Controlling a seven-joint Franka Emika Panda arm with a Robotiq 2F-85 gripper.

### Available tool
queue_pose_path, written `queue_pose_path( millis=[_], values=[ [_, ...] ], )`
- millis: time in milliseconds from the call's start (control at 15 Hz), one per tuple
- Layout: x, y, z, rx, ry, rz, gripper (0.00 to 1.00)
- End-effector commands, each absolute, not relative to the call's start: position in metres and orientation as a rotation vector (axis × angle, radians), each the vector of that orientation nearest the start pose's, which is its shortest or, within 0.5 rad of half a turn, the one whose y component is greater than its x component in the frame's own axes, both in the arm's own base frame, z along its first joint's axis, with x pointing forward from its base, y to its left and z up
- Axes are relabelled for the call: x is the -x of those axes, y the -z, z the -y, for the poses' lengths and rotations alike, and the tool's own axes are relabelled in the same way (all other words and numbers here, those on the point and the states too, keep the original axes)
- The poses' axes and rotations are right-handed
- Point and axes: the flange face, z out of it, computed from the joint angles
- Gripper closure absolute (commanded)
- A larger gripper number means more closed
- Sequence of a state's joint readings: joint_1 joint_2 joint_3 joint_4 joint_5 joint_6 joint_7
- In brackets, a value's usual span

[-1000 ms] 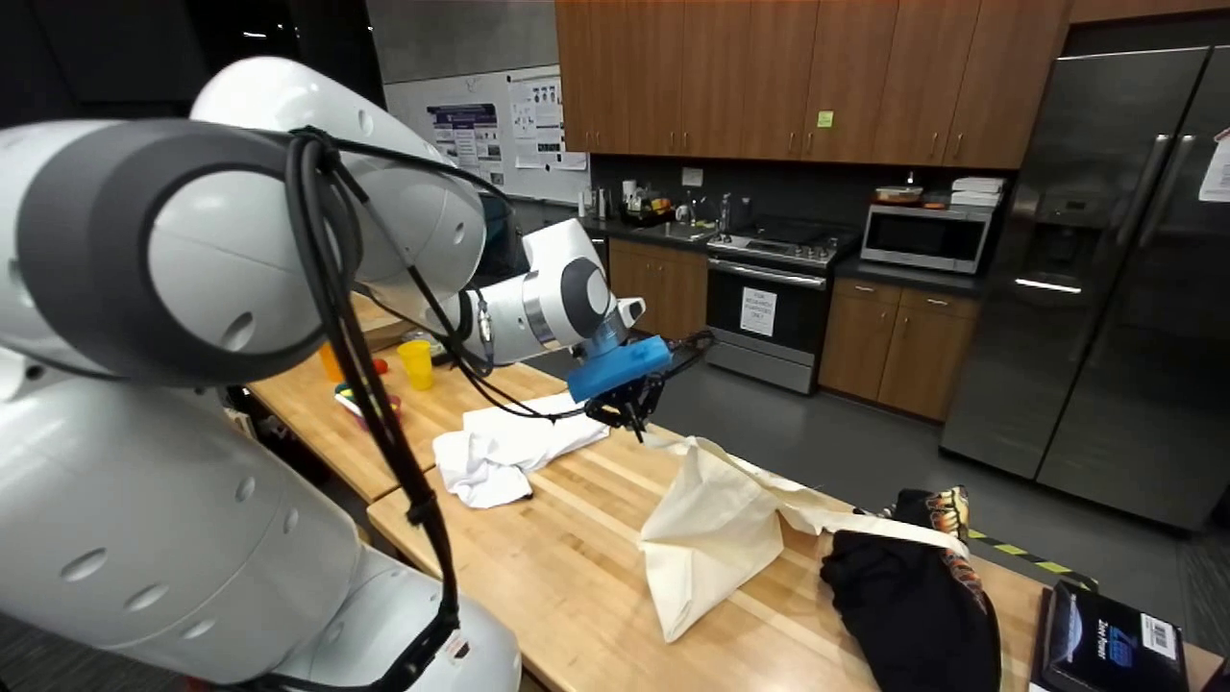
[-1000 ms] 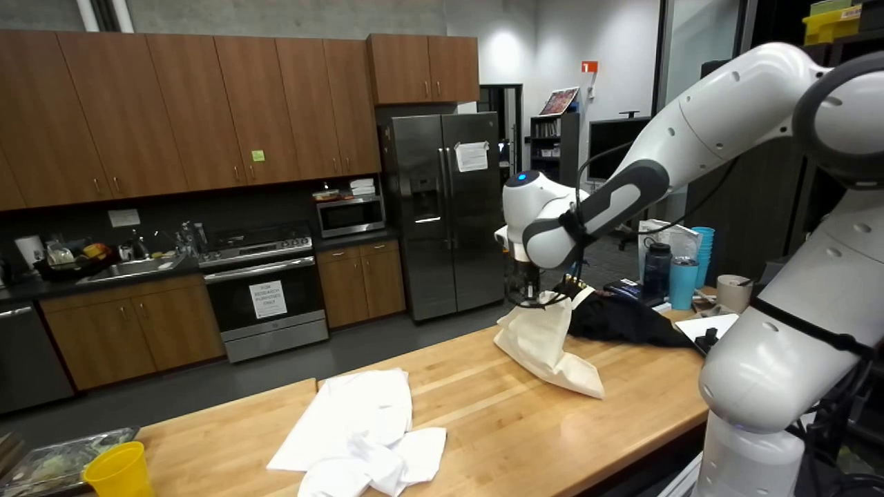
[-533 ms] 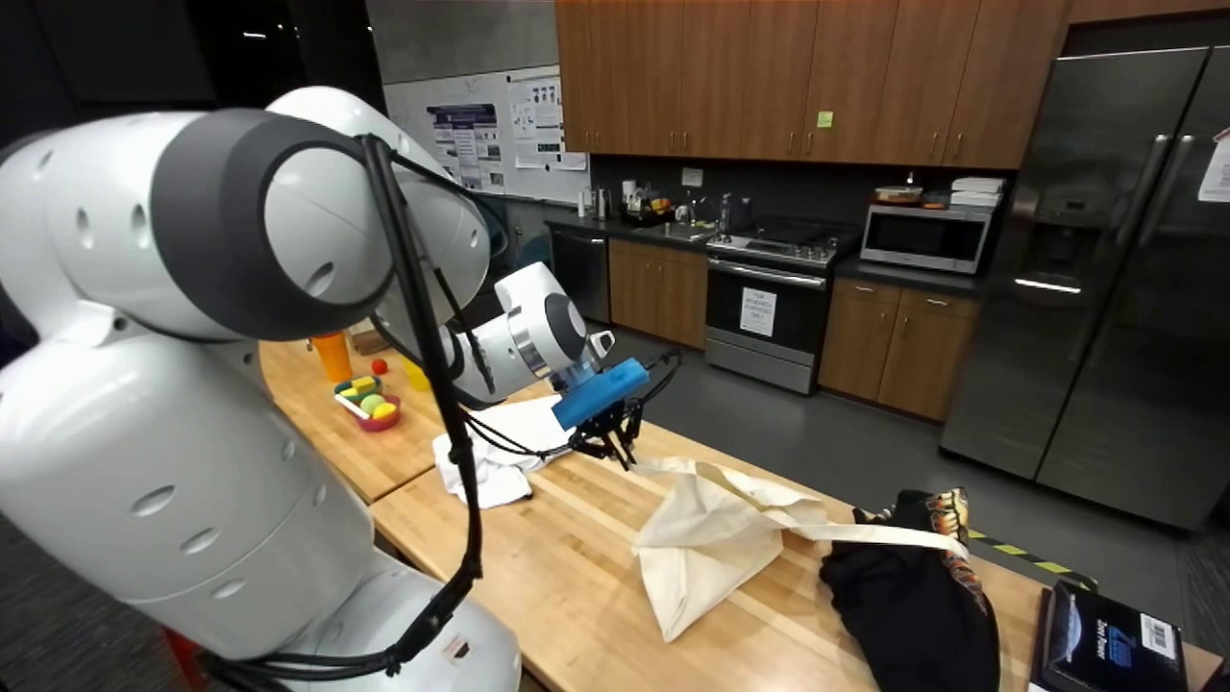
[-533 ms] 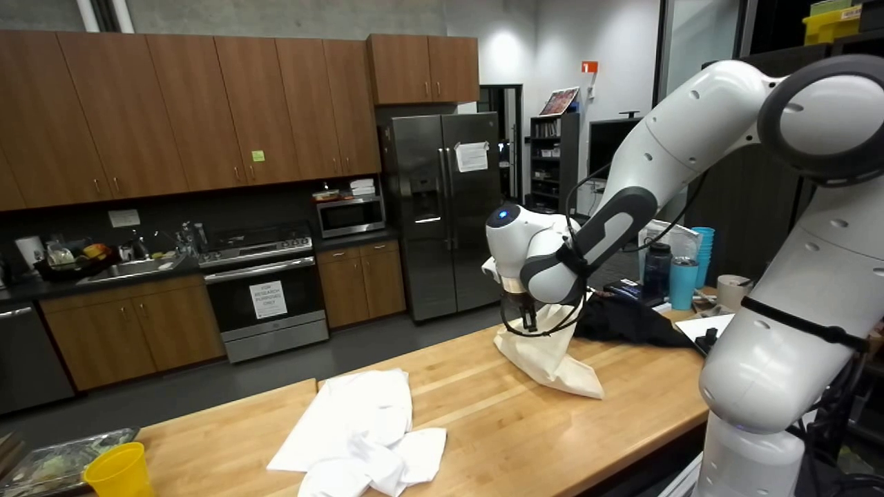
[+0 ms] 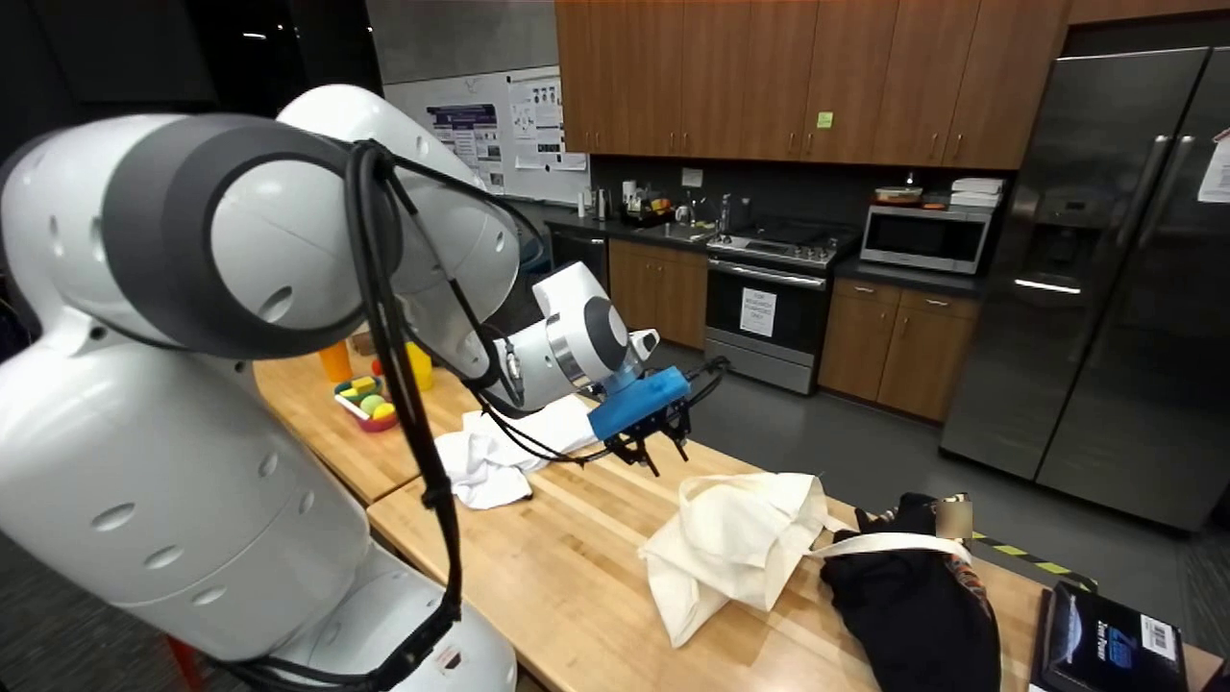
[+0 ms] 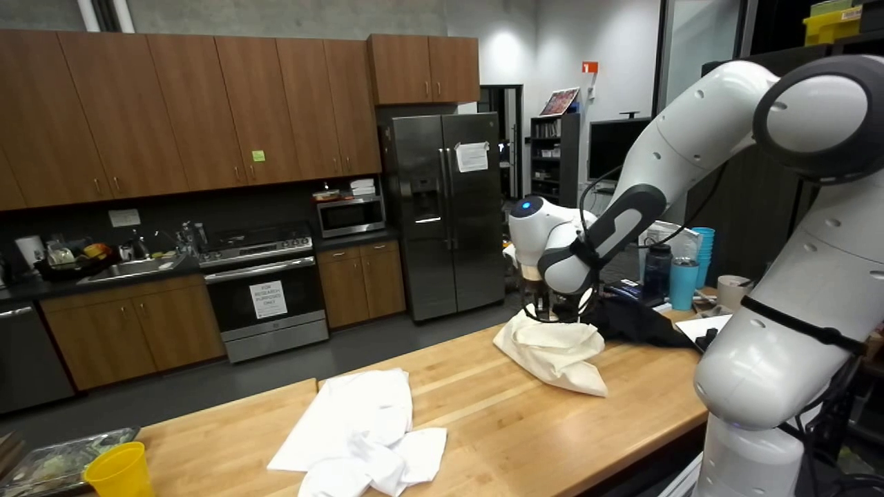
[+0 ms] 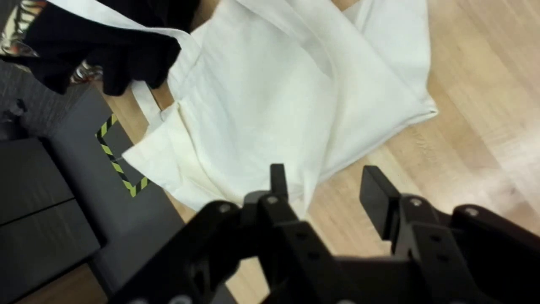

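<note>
Fingers [image 7: 377, 200] hang apart, empty, near the cream bag [image 5: 740, 538]. This seems positioning; a grip would call for lowering.

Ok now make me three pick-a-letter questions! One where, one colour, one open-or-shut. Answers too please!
1. How is the gripper near the cream bag?
A) shut, empty
B) shut on the bag
C) open, empty

2. What colour is the crumpled cloth not touching the bag?
A) white
B) red
C) green

3. Where does the bag's long strap lie?
A) in the gripper
B) across the black cloth
C) on the crumpled cloth

1 C: its fingers stand apart in the wrist view.
2 A: it looks white in both exterior views.
3 B: an exterior view shows it crossing that cloth.
</note>
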State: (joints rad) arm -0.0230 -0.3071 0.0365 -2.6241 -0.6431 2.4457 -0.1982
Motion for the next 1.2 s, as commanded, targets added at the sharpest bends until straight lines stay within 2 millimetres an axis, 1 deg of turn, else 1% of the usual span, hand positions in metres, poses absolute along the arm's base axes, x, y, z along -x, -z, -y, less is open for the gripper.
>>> queue_pose_path(
  millis=[0,133,200,333,467,533,600,733,800,867,1000,1133],
  values=[
    [-0.427,-0.422,0.047,3.428,0.42,0.954,0.19],
    [-0.435,-0.459,0.075,3.459,0.601,0.837,0.05],
    [-0.437,-0.477,0.087,3.469,0.699,0.782,0.01],
    [-0.446,-0.51,0.116,3.447,0.857,0.596,0.0],
    [-0.45,-0.531,0.145,3.393,0.947,0.384,0.0],
    [-0.454,-0.538,0.159,3.359,0.982,0.283,0.0],
    [-0.458,-0.539,0.174,3.319,0.989,0.181,0.0],
    [-0.46,-0.529,0.202,3.253,0.946,-0.024,0.0],
    [-0.46,-0.517,0.217,3.224,0.914,-0.122,0.0],
    [-0.458,-0.506,0.229,3.205,0.876,-0.185,0.0],
    [-0.45,-0.473,0.255,3.203,0.808,-0.306,0.0],
    [-0.442,-0.438,0.275,3.2,0.703,-0.397,0.0]
  ],
)
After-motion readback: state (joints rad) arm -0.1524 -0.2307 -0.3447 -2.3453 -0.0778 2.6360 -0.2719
